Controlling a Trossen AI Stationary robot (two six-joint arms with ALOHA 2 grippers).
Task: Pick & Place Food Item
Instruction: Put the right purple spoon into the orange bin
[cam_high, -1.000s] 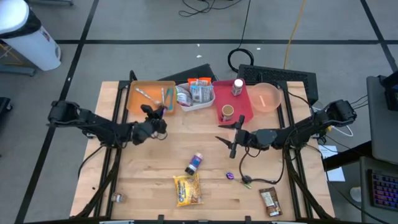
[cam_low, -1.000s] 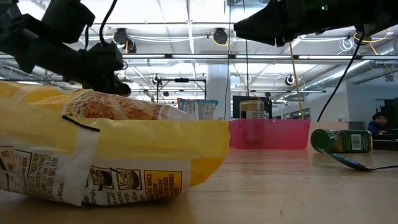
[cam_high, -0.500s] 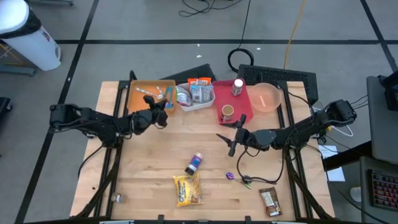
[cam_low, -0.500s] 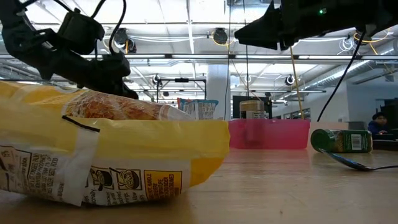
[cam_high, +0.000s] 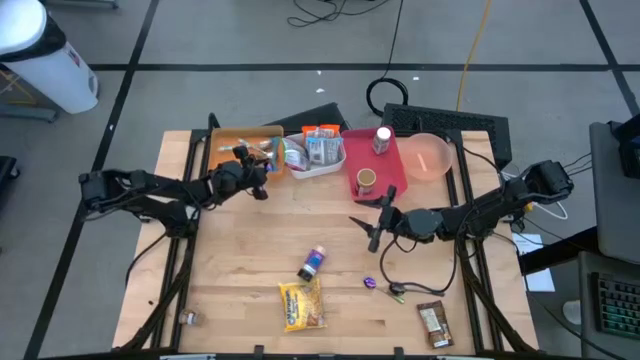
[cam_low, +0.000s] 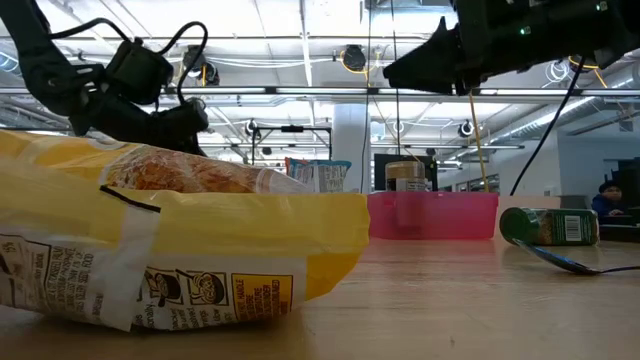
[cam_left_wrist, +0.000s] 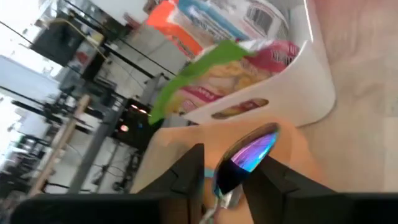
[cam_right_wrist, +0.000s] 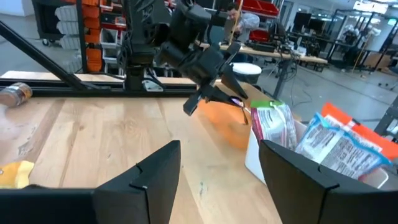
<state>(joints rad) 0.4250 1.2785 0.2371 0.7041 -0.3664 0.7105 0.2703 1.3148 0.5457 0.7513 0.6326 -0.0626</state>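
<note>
The left tool (cam_high: 262, 158) grasps an iridescent metal spoon (cam_left_wrist: 245, 158) over the orange tray (cam_high: 225, 143). The right tool (cam_high: 372, 222) hangs released above the wooden tabletop (cam_high: 230, 270).

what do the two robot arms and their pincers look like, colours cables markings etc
Both arms are slim, jointed and black all over, each mounted at a table edge. The left pincer and right pincer each end in two flat, dark, tapering fingers. Thin black cables loop loosely along the links, clearest in the low view. No readable markings show; a small green light glows on the right arm's wrist there.
</note>
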